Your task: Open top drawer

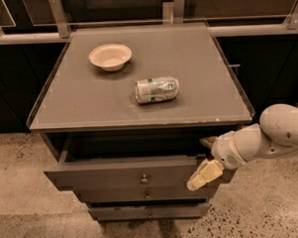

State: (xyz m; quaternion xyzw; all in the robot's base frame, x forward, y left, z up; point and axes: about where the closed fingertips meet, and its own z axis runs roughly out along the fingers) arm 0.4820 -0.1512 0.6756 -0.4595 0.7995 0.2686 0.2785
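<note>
The top drawer (102,176) sits partly pulled out beneath the counter (79,104), its front facing the camera and its long axis running left to right. The gripper (198,163) is at the drawer's right end, fingers (205,174) spread wide, seemingly straddling the front. Farther back on the counter lie a can (157,90) and a bowl (110,56).

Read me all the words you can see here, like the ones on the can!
On the can, lying on its side on the cabinet top: green and white printing, too blurred to read.
On the bowl, the open top drawer and the gripper at that drawer's right end: no words, numbers or signs.
</note>
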